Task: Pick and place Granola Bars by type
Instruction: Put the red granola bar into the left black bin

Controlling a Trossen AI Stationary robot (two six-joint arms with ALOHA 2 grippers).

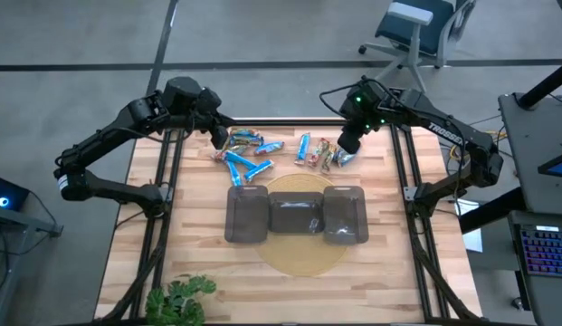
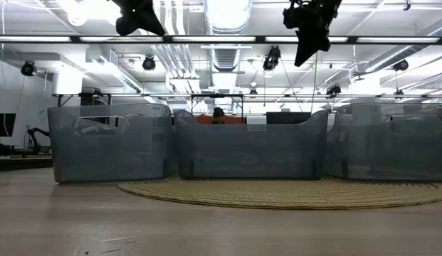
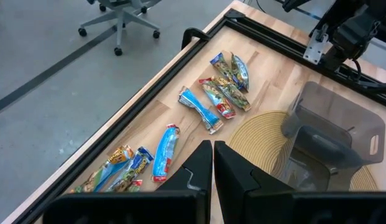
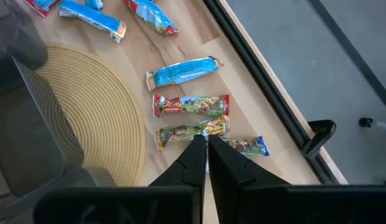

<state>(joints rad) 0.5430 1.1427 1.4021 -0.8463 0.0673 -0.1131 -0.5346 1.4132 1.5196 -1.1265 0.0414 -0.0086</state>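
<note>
High view: granola bars lie scattered along the far edge of the table, blue ones mostly left, mixed orange/green ones right. Three trays sit in a row on a round woven mat, nearer than the bars, and seem to hold no bars. Left gripper hovers at the left end of the scatter; right gripper over the right-hand cluster. A plant sits at the near edge.

Low view: both arms hang high above the trays; bars hidden behind the tray walls.

Left wrist view: left gripper fingers pressed together, nothing between them, blue bar just beyond the tips.

Right wrist view: right gripper fingers also closed and empty, tips right over an orange/green bar, w/ a red-ended bar and a blue-ended one close either side.

Risks, as I judge: jaws must spread before descent, else tips just shove the bar. Right-side bars lie nearly touching, so a wide grip could catch two or nudge a neighbour askew. Shiny wrappers prob. slippery; an end pinch may let the bar swing or drop short of a tray. Colours are alike among mixed bars, so wrong-tray sorting is possible.
</note>
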